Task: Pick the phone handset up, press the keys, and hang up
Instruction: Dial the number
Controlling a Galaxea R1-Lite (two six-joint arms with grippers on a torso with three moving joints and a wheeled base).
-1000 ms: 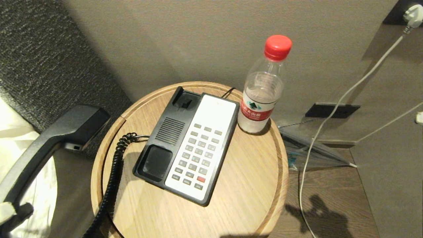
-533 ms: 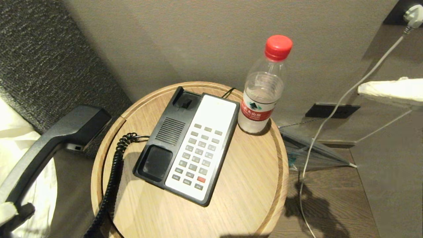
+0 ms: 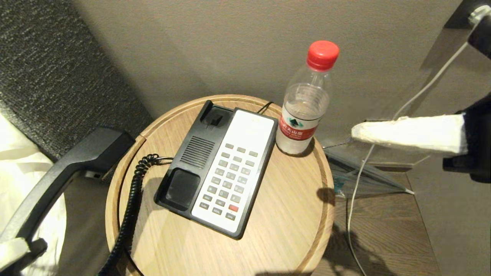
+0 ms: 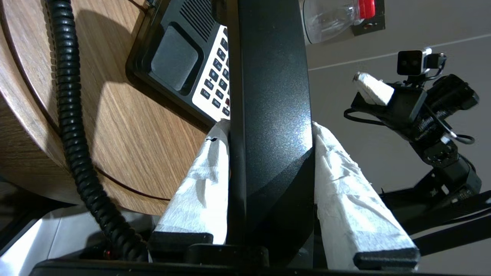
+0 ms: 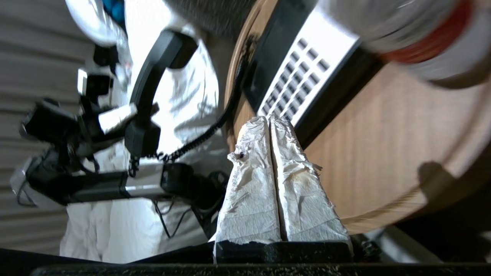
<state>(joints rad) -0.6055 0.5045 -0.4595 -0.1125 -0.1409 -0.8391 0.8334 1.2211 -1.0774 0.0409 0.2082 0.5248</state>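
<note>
- The phone handset [image 3: 57, 172] is long and black. It is lifted off the phone and sits out past the left edge of the table, with one blocky end up near the table rim.
- The left gripper [image 4: 268, 130] pinches the handset's middle. One white-wrapped finger [image 4: 199, 180] presses on each side of it.
- A black curly cord [image 3: 130, 207] hangs from the handset's low end and runs along the left side of the table to the phone.
- The phone [image 3: 218, 168] lies flat in the middle of the round wooden table [image 3: 291, 230], turned a little. Its black left part has two empty cups where the handset goes.
- The keys [image 3: 230, 180] are small grey buttons in rows on the white right part of the phone. One red key [image 3: 233, 208] is near the front end. Nothing touches the keys.
- The right gripper [image 5: 268, 126] is up in the air on the right, past the table edge, and points left toward the phone. Its two white-wrapped fingers [image 3: 406, 132] are pressed together and hold nothing.
- A clear water bottle [image 3: 305, 103] with a red cap stands on the far right part of the table, just beside the phone's far corner.
- A white cable [image 3: 383, 134] hangs down the wall on the right to the floor.
- Something white and soft [image 3: 15, 172], like bedding, is at the far left behind the handset.
</note>
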